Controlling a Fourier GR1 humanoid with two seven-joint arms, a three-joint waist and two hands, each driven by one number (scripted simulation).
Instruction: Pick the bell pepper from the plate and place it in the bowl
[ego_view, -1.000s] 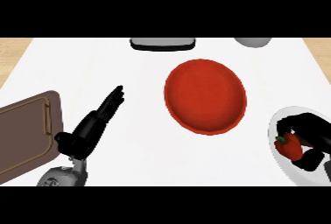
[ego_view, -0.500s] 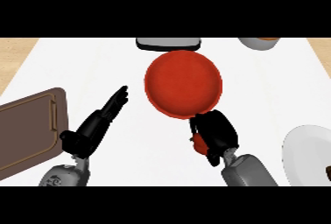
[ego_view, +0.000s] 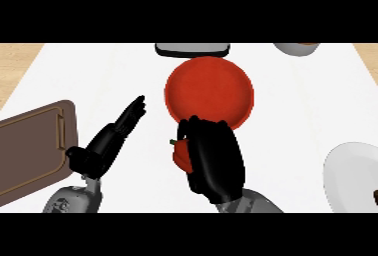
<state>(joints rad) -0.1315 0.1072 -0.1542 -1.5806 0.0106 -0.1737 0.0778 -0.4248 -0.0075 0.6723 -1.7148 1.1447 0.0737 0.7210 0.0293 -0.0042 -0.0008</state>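
Transport phase is what I read on my monitor: the right hand (ego_view: 212, 162) has its fingers curled round the bell pepper (ego_view: 179, 155), and only a red sliver with a green stem shows at the hand's left edge. The rest of the pepper is hidden under the black fingers, since the grasp wraps over it from above. The hand sits just near of the red bowl (ego_view: 210, 90), with its fingertips at the bowl's near rim, so the load is lined up for a short forward carry.

The white plate (ego_view: 354, 175) lies at the right edge, well apart from the hand, and only a small dark brown object shows on its visible part; I judge the pick step complete.

The left hand (ego_view: 111, 142) rests on the white surface (ego_view: 310, 100), fingers straight and pointing far, between the brown board (ego_view: 33, 150) and the bowl. It holds nothing and stays out of the carry path.

Next, I judge the right hand must advance over the bowl's centre before releasing, because a release at the rim could let the pepper roll back onto the surface.
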